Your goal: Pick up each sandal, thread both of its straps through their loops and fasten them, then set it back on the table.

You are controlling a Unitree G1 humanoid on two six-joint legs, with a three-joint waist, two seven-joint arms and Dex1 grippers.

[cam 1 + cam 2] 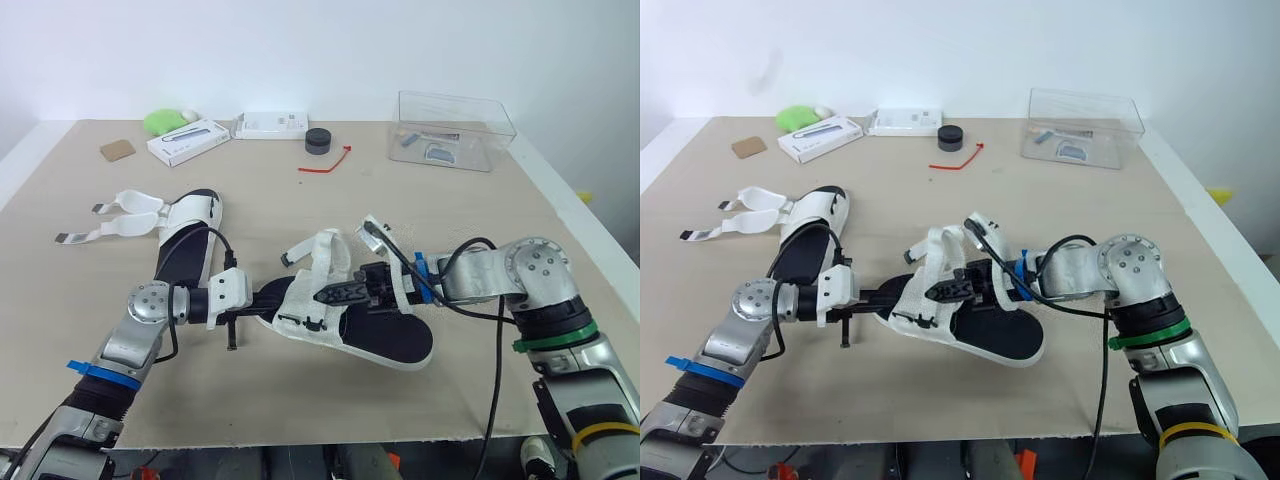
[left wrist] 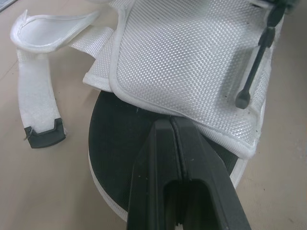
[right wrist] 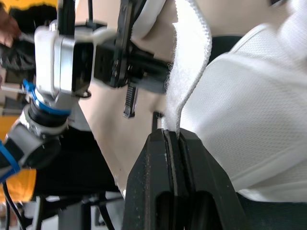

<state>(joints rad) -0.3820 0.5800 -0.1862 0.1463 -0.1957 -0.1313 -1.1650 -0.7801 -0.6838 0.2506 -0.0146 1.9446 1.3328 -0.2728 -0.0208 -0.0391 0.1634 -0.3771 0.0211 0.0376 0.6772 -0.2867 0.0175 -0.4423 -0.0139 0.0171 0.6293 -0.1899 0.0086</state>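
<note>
Behind the beige table (image 1: 300, 400) stands a plain white wall (image 1: 300, 50). One sandal (image 1: 390, 335) is near the middle of the table, between the two arms. Its black insole faces up and its white upper is raised on the left side.

The left gripper (image 2: 171, 122) reaches in from the left. Its fingers (image 2: 153, 143) are pressed together, with the tips over the insole and against the edge of the white upper. I cannot tell if something thin is caught between them.

The right gripper (image 3: 171, 134) comes from the right, across the sandal. Its fingers are closed on a white strap (image 3: 192, 72), which rises out from between them (the fuzzy edge is well seen in the right wrist view).

The other sandal (image 1: 185, 240) lies flat farther left. Its two loose straps (image 1: 125, 205) are spread open on the table toward the left edge.

Along the far side are a brown card (image 1: 117, 150), a green thing (image 1: 160, 122), a white box (image 1: 188, 141), a black disc (image 1: 318, 141), a red tie (image 1: 325, 165) and a clear box (image 1: 455, 130). All of these are well apart from both sandals.
</note>
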